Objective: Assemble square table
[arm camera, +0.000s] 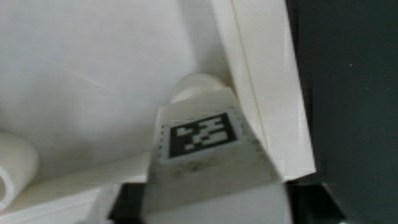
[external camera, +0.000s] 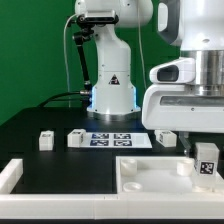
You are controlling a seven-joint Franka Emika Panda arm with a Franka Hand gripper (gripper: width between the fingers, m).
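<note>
The square table's large white panel [external camera: 150,176] lies flat at the front right. My gripper [external camera: 203,146] is shut on a short white tagged leg [external camera: 206,166] and holds it upright over the panel's right corner. In the wrist view the leg [arm camera: 206,135] sits between the dark fingers [arm camera: 125,202], its tip close to the panel's raised rim [arm camera: 267,90] above the panel's white surface [arm camera: 89,80]. I cannot tell whether the leg touches the panel. Two loose legs [external camera: 44,141] [external camera: 76,139] lie on the black table at the left. A third [external camera: 166,136] lies behind the panel.
The marker board [external camera: 115,139] lies flat in front of the robot's base [external camera: 110,95]. The low white border wall [external camera: 10,176] runs along the front and left. A rounded white shape [arm camera: 9,165] shows at the edge of the wrist view. Black table [arm camera: 356,70] lies beyond the rim.
</note>
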